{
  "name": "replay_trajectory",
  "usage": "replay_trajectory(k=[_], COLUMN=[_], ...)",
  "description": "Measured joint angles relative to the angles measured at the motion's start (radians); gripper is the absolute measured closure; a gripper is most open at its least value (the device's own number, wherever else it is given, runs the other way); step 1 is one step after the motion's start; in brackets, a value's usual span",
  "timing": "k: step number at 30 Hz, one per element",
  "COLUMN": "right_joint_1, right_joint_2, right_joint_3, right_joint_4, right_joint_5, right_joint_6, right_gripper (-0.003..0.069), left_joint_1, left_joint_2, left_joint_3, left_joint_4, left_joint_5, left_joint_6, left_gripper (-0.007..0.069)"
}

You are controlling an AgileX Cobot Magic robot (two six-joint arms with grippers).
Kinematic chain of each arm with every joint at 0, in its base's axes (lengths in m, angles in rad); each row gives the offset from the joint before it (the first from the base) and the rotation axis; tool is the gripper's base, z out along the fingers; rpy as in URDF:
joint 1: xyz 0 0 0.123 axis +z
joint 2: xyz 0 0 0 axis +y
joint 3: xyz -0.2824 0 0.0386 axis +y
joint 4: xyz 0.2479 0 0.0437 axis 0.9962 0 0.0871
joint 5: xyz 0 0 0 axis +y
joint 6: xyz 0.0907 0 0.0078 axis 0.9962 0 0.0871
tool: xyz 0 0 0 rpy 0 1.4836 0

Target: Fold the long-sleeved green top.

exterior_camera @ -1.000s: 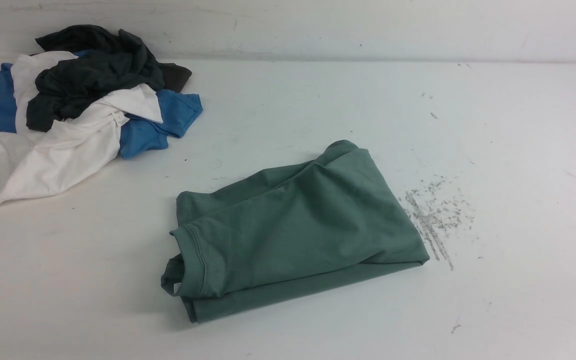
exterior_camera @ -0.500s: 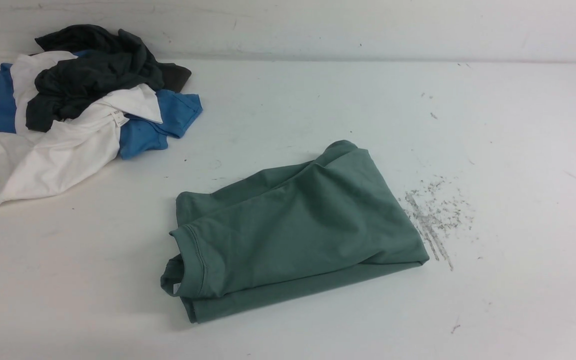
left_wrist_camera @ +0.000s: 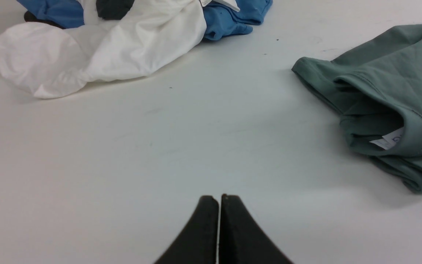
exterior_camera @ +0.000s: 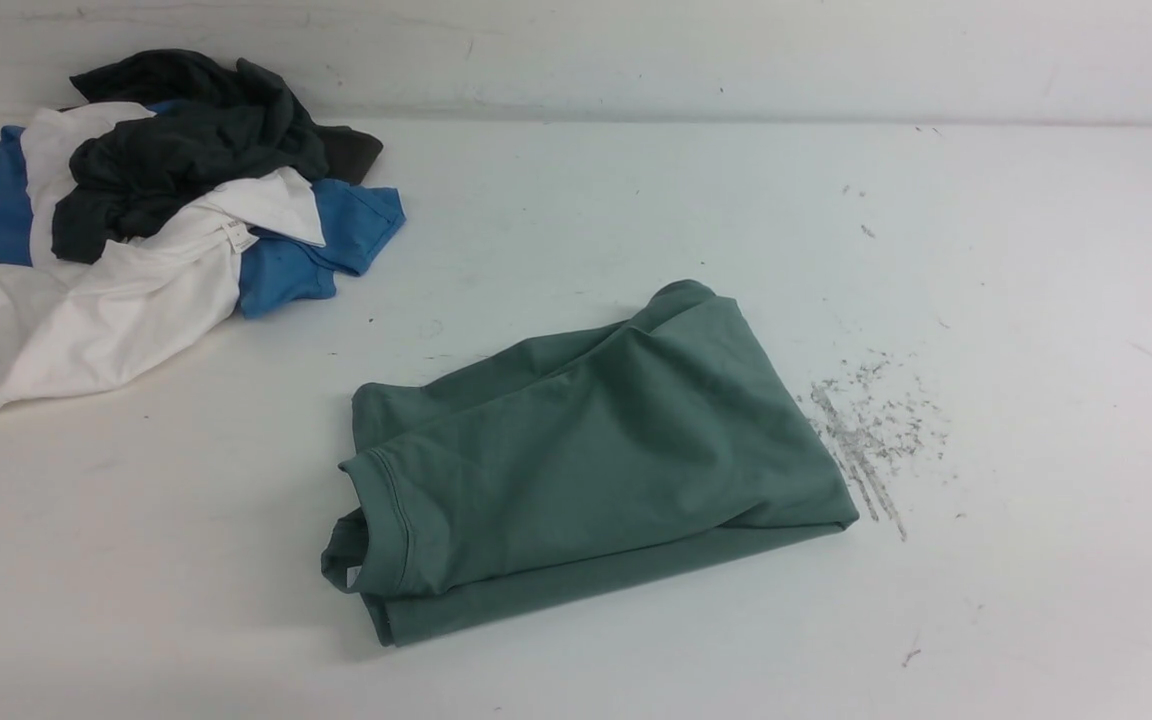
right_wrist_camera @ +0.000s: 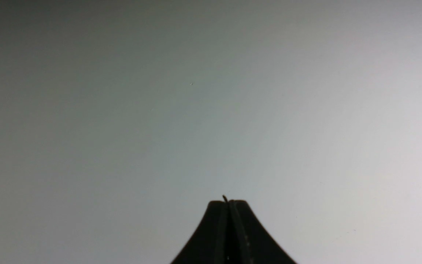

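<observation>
While the green long-sleeved top [exterior_camera: 586,470] lies folded into a compact bundle near the middle of the white tabletop [exterior_camera: 636,220], we see both claws pulled back from it. Its ribbed neck faces the robot's left, and a white neck tag [left_wrist_camera: 388,139] peeks out of the collar in the left wrist view. Our left claw [left_wrist_camera: 218,200] has its jaws pressed together, gripping nothing, over bare tabletop and apart from the top. Our right claw [right_wrist_camera: 228,202] is closed and empty as well, with only plain surface ahead of it. Far left on the tabletop sits a crumpled pile: a white garment [exterior_camera: 86,310], a blue garment [exterior_camera: 316,250] and a dark grey garment [exterior_camera: 186,140] heaped on top. Grey scuff marks [exterior_camera: 866,430] lie just beside the top's right edge.
</observation>
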Motion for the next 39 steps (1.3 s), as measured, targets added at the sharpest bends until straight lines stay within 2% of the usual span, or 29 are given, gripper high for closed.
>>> replay_trajectory(k=[5,13,18,19,22,24,26,29,31,33,34,36,39], right_joint_1=[0.000,0.000,0.000,0.000,0.000,0.000,0.000,0.000,-0.001,-0.048,-0.048,-0.146,-0.272], right_joint_2=[0.000,0.000,0.002,0.007,0.016,0.017,0.017,0.017,0.014,-0.009,-0.012,-0.040,-0.058], right_joint_3=[0.000,0.000,0.003,0.014,0.043,0.053,0.090,0.155,0.181,0.312,0.312,0.413,0.429], right_joint_4=[-0.001,-0.079,0.052,0.132,0.185,0.191,0.194,0.184,0.178,0.163,0.162,0.161,0.168], right_joint_5=[0.000,-0.049,0.002,0.052,0.172,0.216,0.352,0.456,0.477,0.529,0.531,0.578,0.617], right_joint_6=[-0.003,-0.131,-0.150,-0.170,-0.191,-0.192,-0.195,-0.199,-0.199,-0.201,-0.201,-0.200,-0.185], right_gripper=[0.0673,0.0673,0.0673,0.0673,0.0673,0.0673,0.0673,0.0673,0.0673,0.0673,0.0673,0.0673,0.0673], left_joint_1=[0.000,0.000,0.000,0.000,-0.001,-0.001,0.000,-0.001,-0.001,-0.001,-0.001,-0.001,0.000], left_joint_2=[0.000,0.000,0.000,0.000,0.000,0.000,0.000,0.000,-0.001,-0.001,-0.001,-0.001,-0.001], left_joint_3=[0.000,0.000,0.000,0.000,0.000,0.000,0.000,0.000,0.000,0.000,0.000,0.000,0.000], left_joint_4=[0.000,0.000,0.000,0.000,0.000,0.000,0.000,0.000,0.000,0.000,0.000,0.000,0.000], left_joint_5=[0.000,0.000,0.000,0.000,0.000,0.000,0.000,0.000,0.000,0.000,0.000,0.002,0.002], left_joint_6=[0.000,0.000,0.000,0.000,0.000,0.000,0.000,0.000,0.000,0.000,0.000,0.000,0.000], left_gripper=[0.0628,0.0628,0.0628,0.0628,0.0628,0.0628,0.0628,0.0628,0.0628,0.0628,0.0628,0.0628,0.0628])
